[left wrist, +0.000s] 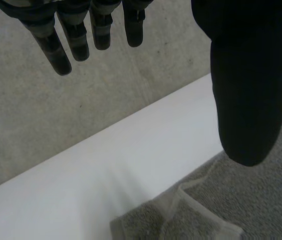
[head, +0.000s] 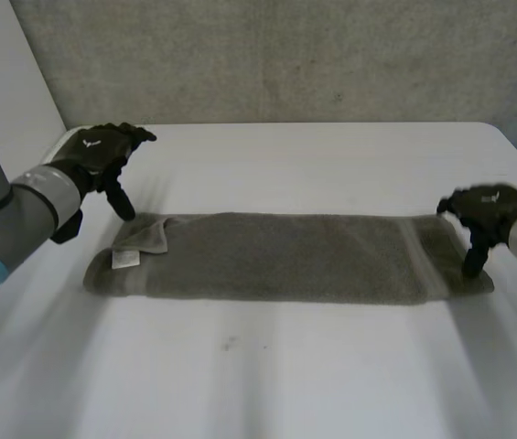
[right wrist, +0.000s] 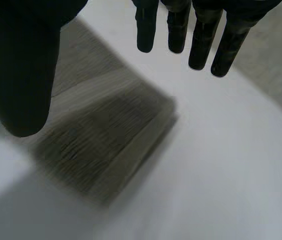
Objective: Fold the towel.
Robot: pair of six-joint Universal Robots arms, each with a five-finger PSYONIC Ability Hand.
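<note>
A grey-green towel point(head: 285, 258) lies as a long folded strip across the middle of the white table point(head: 267, 375). Its left end has a turned-over corner with a small white label point(head: 126, 259). My left hand point(head: 102, 151) hovers just behind that left end, open, fingers point(left wrist: 76, 40) straight and thumb apart, holding nothing; the towel's corner point(left wrist: 180, 210) lies below it. My right hand point(head: 482, 212) is over the towel's right end, open, its thumb pointing down at the cloth. The towel's end point(right wrist: 116, 135) lies below its fingertips point(right wrist: 180, 30).
The table's far edge point(head: 285, 124) meets a grey wall point(head: 285, 55). The table's rounded right corner point(right wrist: 260, 115) lies beyond my right hand. Bare tabletop stretches in front of the towel.
</note>
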